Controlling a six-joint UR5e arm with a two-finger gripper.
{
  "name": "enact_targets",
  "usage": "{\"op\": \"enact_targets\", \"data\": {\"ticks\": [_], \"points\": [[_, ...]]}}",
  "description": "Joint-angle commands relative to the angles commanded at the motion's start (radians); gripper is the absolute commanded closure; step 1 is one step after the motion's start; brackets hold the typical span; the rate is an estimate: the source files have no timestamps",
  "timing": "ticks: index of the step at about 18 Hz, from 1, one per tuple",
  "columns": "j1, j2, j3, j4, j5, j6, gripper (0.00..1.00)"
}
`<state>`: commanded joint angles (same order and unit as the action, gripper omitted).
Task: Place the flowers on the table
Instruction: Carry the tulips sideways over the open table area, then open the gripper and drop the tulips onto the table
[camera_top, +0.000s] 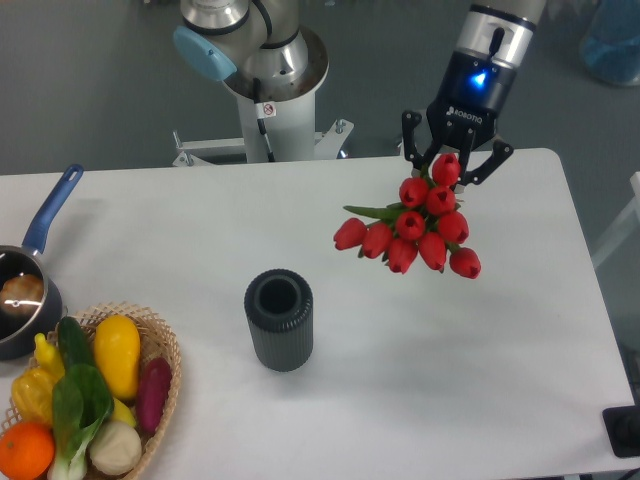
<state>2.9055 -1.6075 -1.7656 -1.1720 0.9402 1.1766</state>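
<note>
The flowers (415, 226), a bunch of red tulips with green leaves, hang in the air over the right half of the white table (330, 400). My gripper (455, 166) is right above them, tilted down toward the camera, its black fingers closed around the bunch where the stems are hidden behind the blooms. The blooms spread toward the camera and to the left. No stems show below the heads.
A dark ribbed cylindrical vase (279, 319) stands upright left of the flowers. A wicker basket (160, 370) with produce sits at the front left corner. A blue-handled saucepan (25, 280) lies at the left edge. The robot's base (270, 90) is behind the table.
</note>
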Motion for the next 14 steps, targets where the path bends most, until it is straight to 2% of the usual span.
{"op": "enact_targets", "data": {"ticks": [7, 14], "points": [[-0.077, -0.069, 0.003, 0.0, 0.129, -0.002, 0.59], [-0.087, -0.112, 0.014, 0.002, 0.203, 0.0, 0.59]]}}
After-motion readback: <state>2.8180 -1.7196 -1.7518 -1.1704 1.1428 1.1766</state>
